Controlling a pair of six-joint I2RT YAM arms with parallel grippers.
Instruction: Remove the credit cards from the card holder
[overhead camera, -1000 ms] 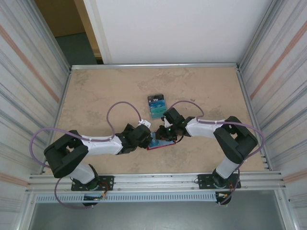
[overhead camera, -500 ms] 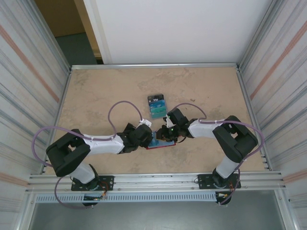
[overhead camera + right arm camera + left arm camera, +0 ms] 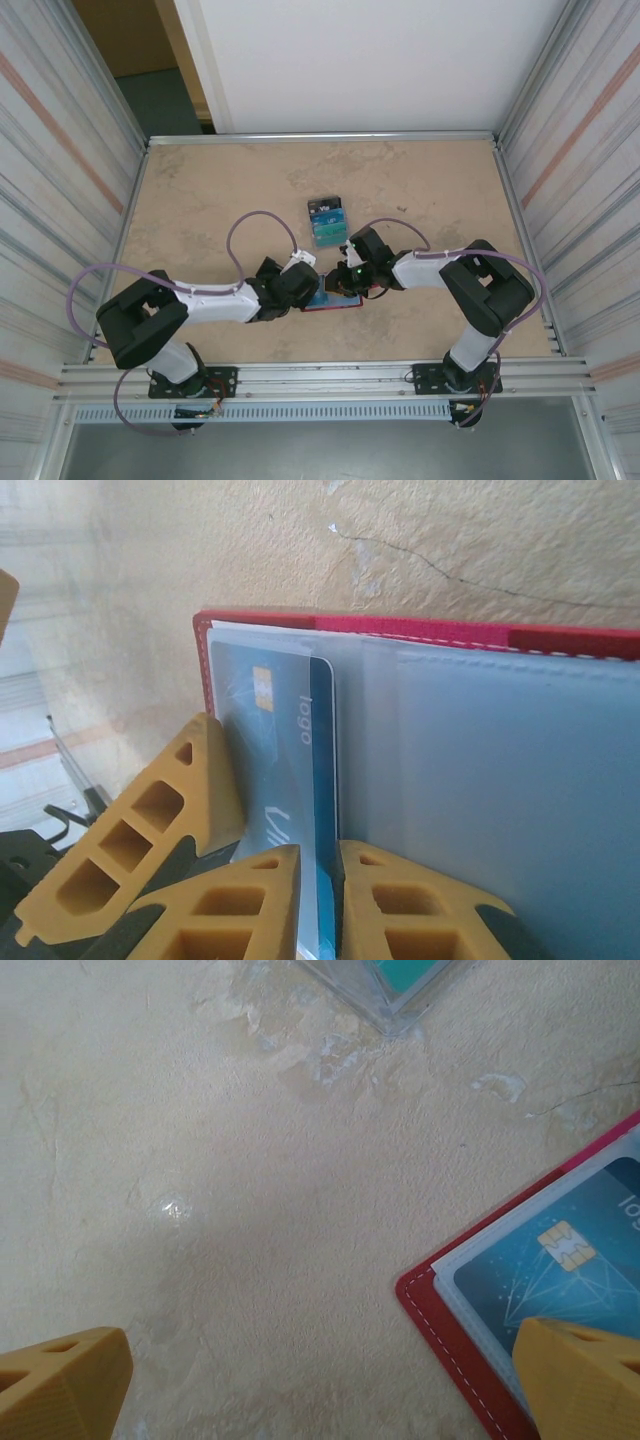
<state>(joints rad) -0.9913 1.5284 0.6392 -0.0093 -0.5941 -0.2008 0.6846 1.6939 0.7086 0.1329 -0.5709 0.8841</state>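
Observation:
The red card holder (image 3: 333, 299) lies open on the table between both grippers, its clear sleeves (image 3: 480, 780) facing up. A blue credit card (image 3: 285, 740) with a gold chip sticks partly out of the left sleeve. My right gripper (image 3: 335, 880) is partly open around that card's edge. My left gripper (image 3: 320, 1380) is open wide at the holder's left corner (image 3: 440, 1330). Its right finger (image 3: 580, 1375) rests on the sleeve over the blue card (image 3: 560, 1270), and that same finger (image 3: 150, 830) also shows in the right wrist view. More credit cards (image 3: 327, 220) lie in a blue and teal pile farther back.
Metal rails (image 3: 320, 137) and corrugated walls enclose the beige table (image 3: 200, 200). A corner of the card pile (image 3: 400, 980) shows at the top of the left wrist view. Purple cables (image 3: 250, 230) loop above both arms.
The left gripper has stayed still near the holder's left edge. The right gripper's jaws have narrowed slightly on the card's edge and its wrist has moved a little right.

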